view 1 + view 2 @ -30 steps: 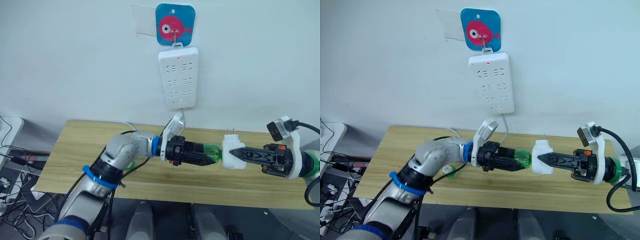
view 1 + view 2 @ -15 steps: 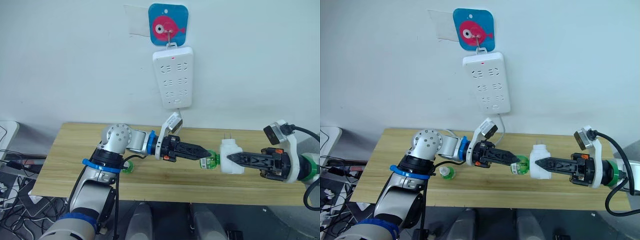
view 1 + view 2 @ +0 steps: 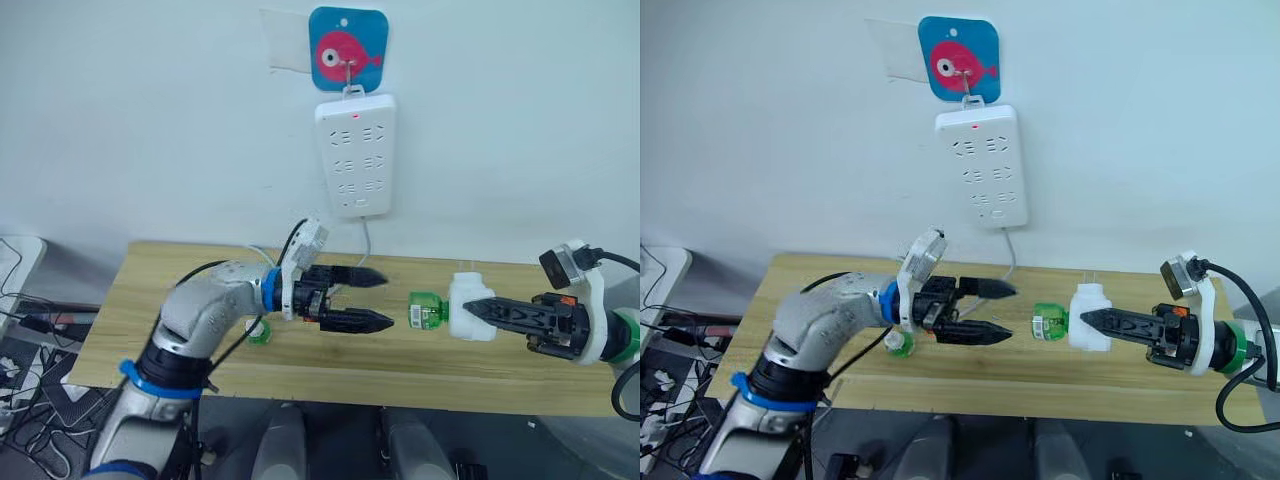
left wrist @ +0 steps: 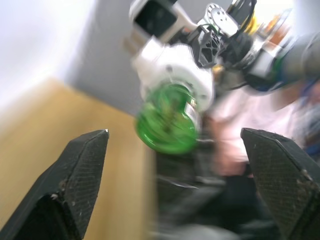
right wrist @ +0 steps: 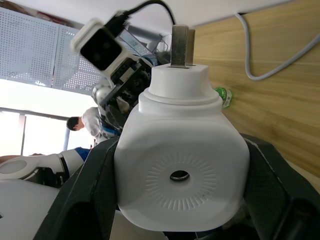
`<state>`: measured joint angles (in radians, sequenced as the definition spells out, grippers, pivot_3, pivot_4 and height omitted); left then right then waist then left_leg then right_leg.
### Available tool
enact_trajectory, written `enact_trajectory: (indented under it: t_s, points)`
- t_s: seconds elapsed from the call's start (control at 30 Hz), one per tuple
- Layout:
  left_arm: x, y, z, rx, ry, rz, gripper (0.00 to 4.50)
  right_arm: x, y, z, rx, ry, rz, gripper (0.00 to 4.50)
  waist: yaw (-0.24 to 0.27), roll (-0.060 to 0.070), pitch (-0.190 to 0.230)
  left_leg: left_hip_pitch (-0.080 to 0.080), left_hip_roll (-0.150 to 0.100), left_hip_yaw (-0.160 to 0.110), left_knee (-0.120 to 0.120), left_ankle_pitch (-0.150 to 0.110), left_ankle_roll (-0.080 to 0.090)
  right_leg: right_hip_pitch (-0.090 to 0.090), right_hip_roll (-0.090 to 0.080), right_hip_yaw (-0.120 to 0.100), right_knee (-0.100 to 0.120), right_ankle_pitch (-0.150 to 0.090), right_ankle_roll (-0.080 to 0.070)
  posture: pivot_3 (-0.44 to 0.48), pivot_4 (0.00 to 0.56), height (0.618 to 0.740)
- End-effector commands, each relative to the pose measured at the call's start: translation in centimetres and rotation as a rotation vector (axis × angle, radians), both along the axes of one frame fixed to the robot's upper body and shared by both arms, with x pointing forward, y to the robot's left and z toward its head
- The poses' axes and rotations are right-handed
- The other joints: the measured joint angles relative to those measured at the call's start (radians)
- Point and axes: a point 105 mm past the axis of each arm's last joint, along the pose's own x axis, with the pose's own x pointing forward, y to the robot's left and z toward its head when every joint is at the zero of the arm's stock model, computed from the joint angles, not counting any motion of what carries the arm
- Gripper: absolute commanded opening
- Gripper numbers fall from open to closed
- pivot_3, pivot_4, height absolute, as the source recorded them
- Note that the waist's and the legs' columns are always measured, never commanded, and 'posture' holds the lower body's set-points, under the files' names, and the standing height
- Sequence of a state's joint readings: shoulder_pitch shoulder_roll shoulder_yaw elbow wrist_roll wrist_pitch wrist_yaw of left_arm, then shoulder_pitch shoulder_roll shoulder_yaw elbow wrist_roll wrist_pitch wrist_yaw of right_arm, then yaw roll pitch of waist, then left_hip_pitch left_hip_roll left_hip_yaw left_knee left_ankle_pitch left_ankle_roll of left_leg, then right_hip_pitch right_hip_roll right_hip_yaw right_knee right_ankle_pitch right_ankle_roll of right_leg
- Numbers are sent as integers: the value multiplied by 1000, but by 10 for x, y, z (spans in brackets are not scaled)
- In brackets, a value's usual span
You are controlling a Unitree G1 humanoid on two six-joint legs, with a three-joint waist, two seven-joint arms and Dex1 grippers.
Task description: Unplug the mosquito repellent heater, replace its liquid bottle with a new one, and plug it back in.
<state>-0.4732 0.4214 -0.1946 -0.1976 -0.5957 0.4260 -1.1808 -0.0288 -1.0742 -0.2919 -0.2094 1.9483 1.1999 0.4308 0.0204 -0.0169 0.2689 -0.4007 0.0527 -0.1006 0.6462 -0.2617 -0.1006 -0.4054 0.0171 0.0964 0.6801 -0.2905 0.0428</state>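
A long wooden table stands against a pale wall with a white power strip at top centre. Right of centre, the right tool clamps the small white rounded plastic heater, a green bottle protruding from it. The left tool, centre frame, gapes wide, empty, apart from the bottle.

Left gripper left of bottle fitted in heater; power strip on wall behind

White mosquito repellent heater unplugged, held sideways below-right of the power strip, prongs up, green liquid bottle sticking out leftward
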Motion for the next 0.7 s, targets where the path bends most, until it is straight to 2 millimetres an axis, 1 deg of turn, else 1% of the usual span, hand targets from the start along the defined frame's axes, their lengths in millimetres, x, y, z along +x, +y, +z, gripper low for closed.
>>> enact_trajectory:
  t_s: [0.03,0.07,0.13,0.23,0.3,0.37,0.5,0.7]
  points:
    - [-14,-4,9,-101,-532,-37,4488,-1,1,11,42,-39,12,2958,4,0,0,0,-1,0,0,0,0,0,-1,0,0,0,0,75,271,740]
    - [-18,-5,7,-117,-659,-46,4488,-1,1,11,44,-40,12,2958,5,0,0,0,-2,0,0,0,0,0,-2,1,0,0,0,76,271,740]
    - [-20,-7,0,-137,-808,-60,4488,-2,1,11,50,-40,16,2958,5,0,0,-1,-4,1,0,-1,3,0,-3,1,-1,0,0,73,269,740]
    - [-22,-14,0,-196,-987,-51,4488,-2,2,11,64,-38,20,2958,5,0,0,-1,-4,1,1,-2,4,0,-4,1,-1,0,1,74,266,740]
    - [-22,-17,-4,-204,-1070,-58,4488,-3,2,11,68,-36,28,2958,5,0,0,-1,-5,0,1,-2,5,0,-4,1,0,1,1,74,264,740]
    - [-19,-18,-6,-209,-1097,-52,4488,-4,2,11,68,-35,31,2958,4,0,0,-1,-5,0,1,-2,5,0,-4,1,0,1,1,74,262,740]
    - [-10,-28,-7,-199,-1134,-24,4488,-5,6,10,81,-31,53,2958,3,0,0,-1,-5,0,1,-1,6,0,-4,1,0,1,2,75,264,740]
    - [-10,-32,-14,-189,-1144,-32,4488,-4,9,10,86,-32,62,2958,2,0,0,-1,-5,-1,1,-1,7,0,-4,1,0,1,2,75,267,740]
